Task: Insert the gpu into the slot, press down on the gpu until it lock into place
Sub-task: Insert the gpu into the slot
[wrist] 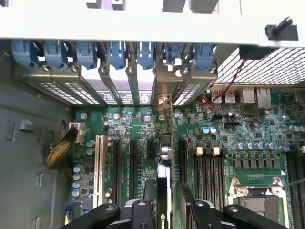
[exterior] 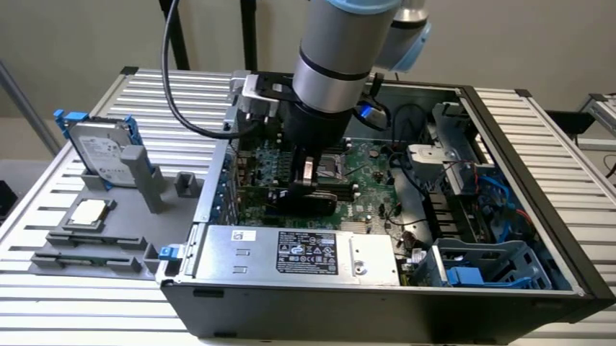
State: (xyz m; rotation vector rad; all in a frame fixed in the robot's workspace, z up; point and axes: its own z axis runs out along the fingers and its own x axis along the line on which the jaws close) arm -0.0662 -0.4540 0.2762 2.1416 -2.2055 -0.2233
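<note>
Open computer case [exterior: 539,216], gripper [wrist: 167,187] lowered over motherboard [wrist: 248,138], jaws spread, gripping nothing, fingers [wrist: 148,193] either side of gpu [wrist: 163,175], card upright among expansion slots, exterior view's left of board, just beyond near-side power supply [exterior: 241,252]

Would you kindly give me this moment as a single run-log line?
gripper: open, straddling gpu | gpu: upright on motherboard, ungripped | arm: inside open case

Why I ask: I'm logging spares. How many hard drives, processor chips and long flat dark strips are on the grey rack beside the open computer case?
Silver hard drive in a blue bracket: 1
Square silver processor chip: 1
Long dark grey flat strips: 2
Total: 4
</note>
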